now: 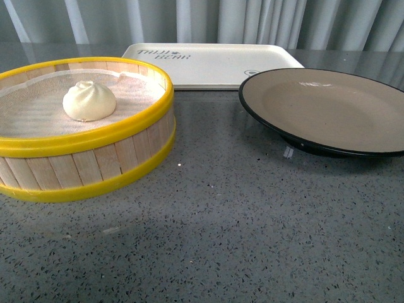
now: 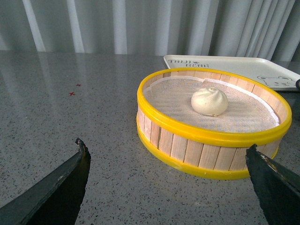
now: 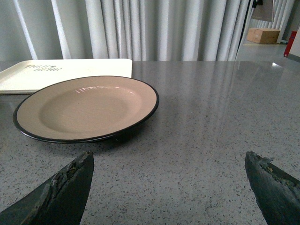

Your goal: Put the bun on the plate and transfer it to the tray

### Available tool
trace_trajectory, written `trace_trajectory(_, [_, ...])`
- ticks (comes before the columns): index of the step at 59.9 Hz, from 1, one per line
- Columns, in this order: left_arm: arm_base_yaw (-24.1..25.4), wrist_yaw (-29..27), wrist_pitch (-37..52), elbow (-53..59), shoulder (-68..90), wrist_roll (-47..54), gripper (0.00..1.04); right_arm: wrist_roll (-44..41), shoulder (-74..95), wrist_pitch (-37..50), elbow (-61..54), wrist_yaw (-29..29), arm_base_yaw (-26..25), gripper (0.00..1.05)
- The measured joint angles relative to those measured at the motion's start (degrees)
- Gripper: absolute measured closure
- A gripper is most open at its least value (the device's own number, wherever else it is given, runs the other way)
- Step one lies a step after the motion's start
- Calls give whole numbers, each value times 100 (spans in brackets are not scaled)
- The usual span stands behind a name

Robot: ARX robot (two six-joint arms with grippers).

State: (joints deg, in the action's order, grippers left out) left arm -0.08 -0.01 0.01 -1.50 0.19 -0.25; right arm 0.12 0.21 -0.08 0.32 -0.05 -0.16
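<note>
On speckled grey table (image 1: 221, 246): pleated white bun (image 1: 89, 101) in slatted yellow-rimmed steamer (image 1: 95, 165); glossy tan plate (image 1: 328, 110); left gripper (image 2: 166, 144), right gripper (image 3: 168, 154) splayed wide

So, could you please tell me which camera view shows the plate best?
The right wrist view: the whole plate is in frame, black rim and tan inside unobstructed. The front view crops it at the picture's right edge; the left wrist view shows at most a dark sliver beyond the steamer basket.
</note>
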Motion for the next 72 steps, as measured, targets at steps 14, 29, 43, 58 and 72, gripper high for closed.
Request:
trace_trajectory(14, [0, 0, -2, 0, 0, 0, 7, -2, 0, 0, 0, 0, 0, 9])
trace_trajectory(29, [0, 0, -2, 0, 0, 0, 7, -2, 0, 0, 0, 0, 0, 9])
trace_trajectory(43, [0, 0, -2, 0, 0, 0, 7, -2, 0, 0, 0, 0, 0, 9])
trace_trajectory(58, [-157, -525, -466, -155, 216, -234, 7, -2, 0, 0, 0, 0, 0, 9])
trace_trajectory(72, [-835, -2212, -1753, -922, 1521, -1674, 7, -2, 4, 0, 0, 2, 0, 9])
